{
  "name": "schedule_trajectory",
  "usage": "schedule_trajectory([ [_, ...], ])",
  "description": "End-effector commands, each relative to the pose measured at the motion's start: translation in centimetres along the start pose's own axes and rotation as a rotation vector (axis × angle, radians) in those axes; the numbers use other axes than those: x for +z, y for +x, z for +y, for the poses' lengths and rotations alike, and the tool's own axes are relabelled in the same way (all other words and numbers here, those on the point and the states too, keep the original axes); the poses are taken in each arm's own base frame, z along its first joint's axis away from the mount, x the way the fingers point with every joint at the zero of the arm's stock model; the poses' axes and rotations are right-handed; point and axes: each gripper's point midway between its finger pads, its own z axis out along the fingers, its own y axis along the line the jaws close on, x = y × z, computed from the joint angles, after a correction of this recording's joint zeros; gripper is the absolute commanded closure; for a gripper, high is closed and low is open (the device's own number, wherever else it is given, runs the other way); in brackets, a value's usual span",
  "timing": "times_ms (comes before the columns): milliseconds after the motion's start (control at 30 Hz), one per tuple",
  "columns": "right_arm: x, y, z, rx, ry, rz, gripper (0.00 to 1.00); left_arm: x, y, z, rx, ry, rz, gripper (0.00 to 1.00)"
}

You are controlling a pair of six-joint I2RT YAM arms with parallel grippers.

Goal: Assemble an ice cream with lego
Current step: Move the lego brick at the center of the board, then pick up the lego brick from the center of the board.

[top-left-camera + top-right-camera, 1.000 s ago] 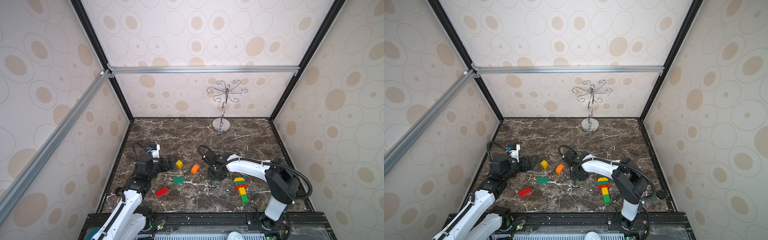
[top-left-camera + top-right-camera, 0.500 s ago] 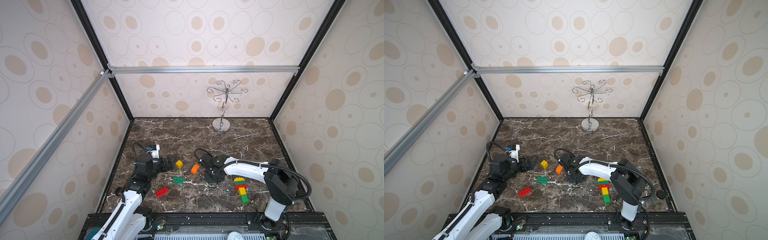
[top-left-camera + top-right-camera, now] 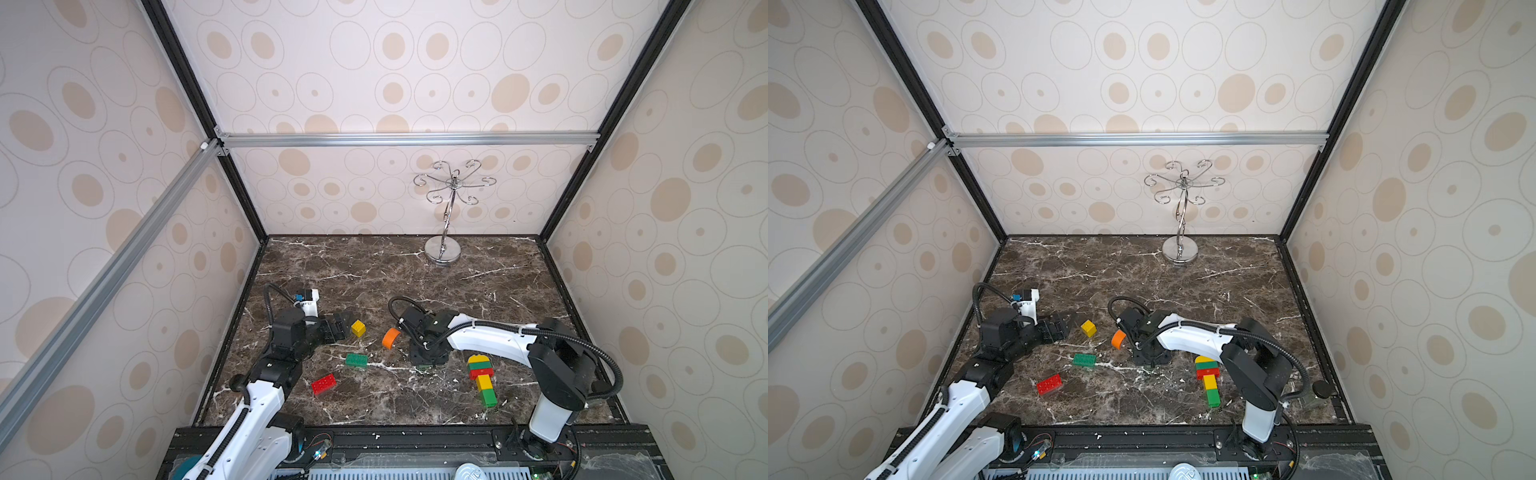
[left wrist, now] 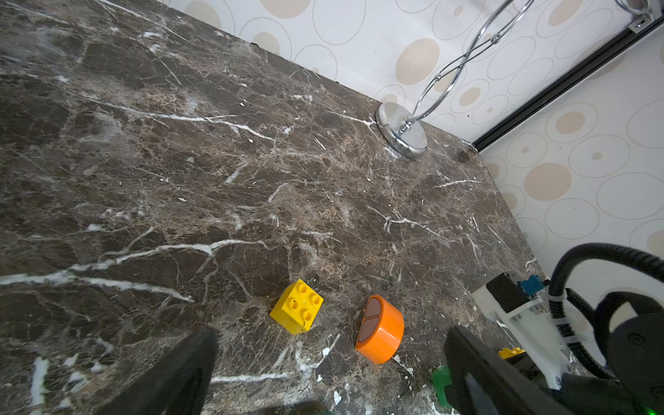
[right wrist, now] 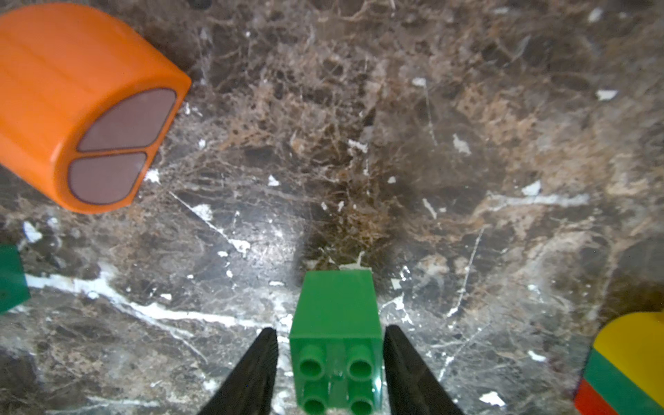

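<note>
My right gripper points down at the table, and a green square lego brick sits between its fingers with its studs facing the camera. A thin gap shows on each side of the brick, so the jaws are open. In both top views that gripper stands just right of the orange domed piece. My left gripper is wide open and empty. Just ahead of it lie the yellow square brick and the orange domed piece.
A green oblong brick and a red oblong brick lie loose near the front. A joined stack with a yellow dome on top lies flat at the right. The silver hooked stand is at the back.
The right gripper's jaws have parted from the green square brick, which they held shut before. The right wrist has shifted slightly toward the orange piece. The left arm has not moved.
</note>
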Motion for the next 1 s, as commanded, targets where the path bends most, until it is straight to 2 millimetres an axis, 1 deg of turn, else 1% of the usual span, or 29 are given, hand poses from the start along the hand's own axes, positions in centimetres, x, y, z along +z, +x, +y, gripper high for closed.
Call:
schedule_trajectory([
  [0,-0.4,0.3,-0.2,0.009,0.006,-0.013,0.43,-0.2,-0.1,0.3,-0.014,-0.013,-0.003,0.0],
  [33,-0.8,0.3,-0.2,0.009,0.001,-0.019,0.41,-0.1,0.0,0.3,-0.014,-0.016,0.0,0.0],
  [100,-1.7,0.0,-0.1,0.001,-0.014,-0.034,0.32,0.1,0.2,0.7,-0.016,-0.03,0.007,0.0],
  [167,-2.7,0.0,-0.1,-0.014,-0.026,-0.042,0.26,0.5,0.5,1.1,-0.02,-0.052,0.029,0.0],
  [300,-4.7,-0.2,-0.4,-0.053,-0.042,-0.065,0.2,1.3,1.2,1.9,-0.026,-0.105,0.074,0.0],
  [400,-6.0,-0.5,-1.3,-0.091,-0.025,-0.082,0.15,2.4,2.1,2.5,-0.048,-0.158,0.127,0.0],
  [500,-6.5,-0.9,-2.6,-0.102,-0.031,-0.08,0.13,3.4,2.6,2.3,-0.075,-0.214,0.178,0.0],
  [600,-7.0,-1.5,-3.7,-0.098,-0.071,-0.079,0.12,4.3,2.9,1.3,-0.067,-0.249,0.205,0.01],
  [667,-7.4,-1.9,-4.5,-0.1,-0.082,-0.088,0.12,5.1,3.3,1.1,-0.072,-0.278,0.228,0.02],
  [733,-8.1,-2.4,-5.4,-0.105,-0.088,-0.095,0.12,5.8,3.8,1.3,-0.111,-0.308,0.253,0.06],
  [833,-9.1,-3.0,-6.7,-0.107,-0.089,-0.102,0.12,6.7,4.6,1.6,-0.191,-0.355,0.299,0.16],
  [967,-9.8,-3.5,-8.5,-0.1,-0.088,-0.112,0.11,7.1,4.7,2.0,-0.295,-0.443,0.32,0.24],
])
